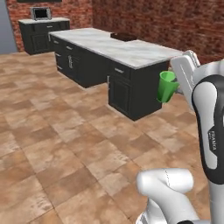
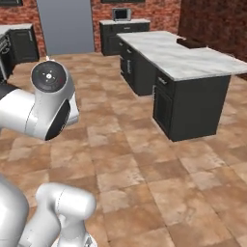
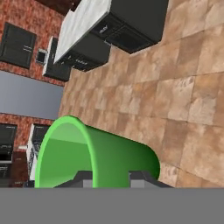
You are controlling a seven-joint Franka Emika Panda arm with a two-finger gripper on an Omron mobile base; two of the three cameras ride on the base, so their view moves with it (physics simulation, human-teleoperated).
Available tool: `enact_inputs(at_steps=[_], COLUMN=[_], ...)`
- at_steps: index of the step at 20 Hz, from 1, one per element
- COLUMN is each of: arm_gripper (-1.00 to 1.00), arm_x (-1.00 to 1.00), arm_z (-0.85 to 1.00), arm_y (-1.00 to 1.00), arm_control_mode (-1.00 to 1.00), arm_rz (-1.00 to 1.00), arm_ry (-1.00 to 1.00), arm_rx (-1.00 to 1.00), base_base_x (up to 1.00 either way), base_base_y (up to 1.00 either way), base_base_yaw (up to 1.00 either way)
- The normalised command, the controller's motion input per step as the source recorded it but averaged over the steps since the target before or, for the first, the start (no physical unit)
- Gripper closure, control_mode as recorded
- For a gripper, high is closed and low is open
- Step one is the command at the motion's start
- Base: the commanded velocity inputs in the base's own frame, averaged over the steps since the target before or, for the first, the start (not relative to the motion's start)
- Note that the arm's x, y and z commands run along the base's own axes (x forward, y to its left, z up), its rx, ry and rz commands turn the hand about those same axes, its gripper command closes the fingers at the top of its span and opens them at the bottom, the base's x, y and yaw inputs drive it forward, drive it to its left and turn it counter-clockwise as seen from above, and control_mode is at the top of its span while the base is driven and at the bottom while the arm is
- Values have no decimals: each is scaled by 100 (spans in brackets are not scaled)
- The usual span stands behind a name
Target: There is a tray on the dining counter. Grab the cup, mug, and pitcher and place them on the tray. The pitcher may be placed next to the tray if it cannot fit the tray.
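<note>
Above the brown tiled floor, short of the near end of the long white grey-veined marble dining counter (image 1: 118, 48), the small bright green tapered cup (image 1: 166, 86) hangs in the grip of the white arm's two-finger gripper (image 1: 178, 87). From the left base camera the cup's open mouth faces up and a little to the right, its long axis tilted off upright, with the narrower base hanging free of the hand. Its rim is level with the counter's dark cabinet front.

Seen along the hand, the cup (image 3: 94, 157) lies on its side across the frame, mouth to the left, and its inside looks bare green. The two dark fingertips (image 3: 83, 178) sit narrowly set against its wall, pinching it.

Far along the counter a rectangular dark brown wooden tray (image 1: 125, 36) rests on the marble; I cannot tell whether anything lies in it. The right base camera shows that tray (image 2: 191, 43) at the counter's far edge, and the arm's round white joint (image 2: 49, 77) in the foreground.
</note>
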Motion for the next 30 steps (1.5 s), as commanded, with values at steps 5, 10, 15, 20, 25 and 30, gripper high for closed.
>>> enact_inputs(at_steps=[5, 10, 15, 20, 25, 30], arm_gripper=[100, 100, 100, 100, 100, 100], arm_x=[0, 0, 0, 0, 0, 0], arm_z=[0, 0, 0, 0, 0, 0], arm_y=[0, 0, 0, 0, 0, 0], arm_control_mode=[100, 100, 100, 100, 100, 100], arm_rz=[0, 0, 0, 0, 0, 0], arm_ry=[0, 0, 0, 0, 0, 0], arm_rx=[0, 0, 0, 0, 0, 0], base_base_x=[99, 100, 91, 66, 47, 44], base_base_y=[-79, -91, -100, -100, -100, -100], base_base_yaw=[38, 21, 15, 16, 15, 11])
